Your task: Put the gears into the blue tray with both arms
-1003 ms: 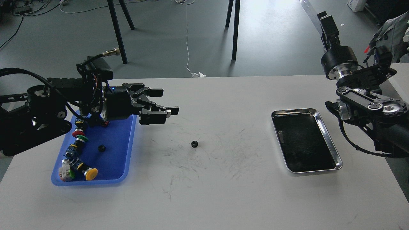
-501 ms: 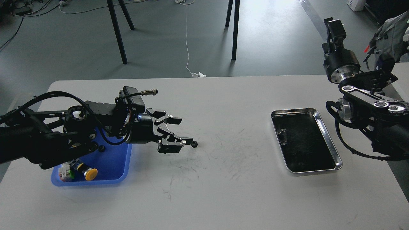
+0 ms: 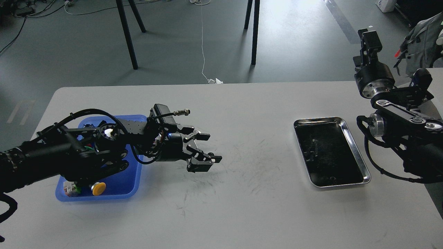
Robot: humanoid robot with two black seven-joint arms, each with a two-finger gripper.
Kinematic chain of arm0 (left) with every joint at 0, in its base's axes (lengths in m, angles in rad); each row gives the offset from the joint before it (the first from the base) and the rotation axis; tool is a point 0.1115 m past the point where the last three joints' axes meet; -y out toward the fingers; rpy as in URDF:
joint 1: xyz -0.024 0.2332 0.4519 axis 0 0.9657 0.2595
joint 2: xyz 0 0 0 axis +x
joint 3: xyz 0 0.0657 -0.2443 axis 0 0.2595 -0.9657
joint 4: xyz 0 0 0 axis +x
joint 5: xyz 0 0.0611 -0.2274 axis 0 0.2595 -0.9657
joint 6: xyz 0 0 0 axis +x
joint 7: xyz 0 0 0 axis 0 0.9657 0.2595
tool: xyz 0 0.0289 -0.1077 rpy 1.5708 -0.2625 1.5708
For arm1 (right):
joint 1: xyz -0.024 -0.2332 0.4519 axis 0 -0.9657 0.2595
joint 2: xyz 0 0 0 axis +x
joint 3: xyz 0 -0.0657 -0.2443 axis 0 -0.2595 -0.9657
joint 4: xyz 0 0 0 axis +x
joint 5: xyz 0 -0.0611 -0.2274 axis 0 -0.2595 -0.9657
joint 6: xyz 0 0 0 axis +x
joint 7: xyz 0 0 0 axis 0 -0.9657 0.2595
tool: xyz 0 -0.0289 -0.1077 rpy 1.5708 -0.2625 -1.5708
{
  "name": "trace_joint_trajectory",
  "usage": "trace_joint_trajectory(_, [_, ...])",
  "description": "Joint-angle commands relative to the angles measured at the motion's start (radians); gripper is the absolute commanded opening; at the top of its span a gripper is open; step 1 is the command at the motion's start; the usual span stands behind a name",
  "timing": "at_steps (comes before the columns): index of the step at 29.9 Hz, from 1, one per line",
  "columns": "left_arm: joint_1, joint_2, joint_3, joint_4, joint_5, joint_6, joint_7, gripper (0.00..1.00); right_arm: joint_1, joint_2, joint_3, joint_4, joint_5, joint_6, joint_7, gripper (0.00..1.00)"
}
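Left pincer (image 3: 206,148) — spread low beside blue tray (image 3: 133,180)

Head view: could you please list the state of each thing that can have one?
left end effector: open, low over the table
right end effector: raised; too small to tell open or shut
blue tray: partly hidden by the left arm, holding push-buttons
yellow push-button: lying in the blue tray
steel tray: flat on the table

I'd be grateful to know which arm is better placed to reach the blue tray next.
Left: its end effector hangs just right of the blue tray, arm crossing above it; the right end effector is raised beyond the steel tray.
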Motion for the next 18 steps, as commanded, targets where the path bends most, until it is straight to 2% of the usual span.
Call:
trace_joint_trajectory(1, [0.023,-0.029,0.000,0.014,0.001,0.002,0.000,0.89,-0.009,-0.013,0.012,0.006,0.000,0.001,0.000,0.95])
trace_joint_trajectory(9, [0.052,-0.051,0.000,0.089,0.004,0.017,0.000,0.89,-0.010,-0.010,0.014,0.006,-0.001,-0.005,0.000,0.95])
trace_joint_trajectory(18, [0.073,-0.057,0.000,0.140,0.008,0.054,0.000,0.82,-0.010,-0.004,0.003,0.006,-0.001,-0.010,0.001,0.95])
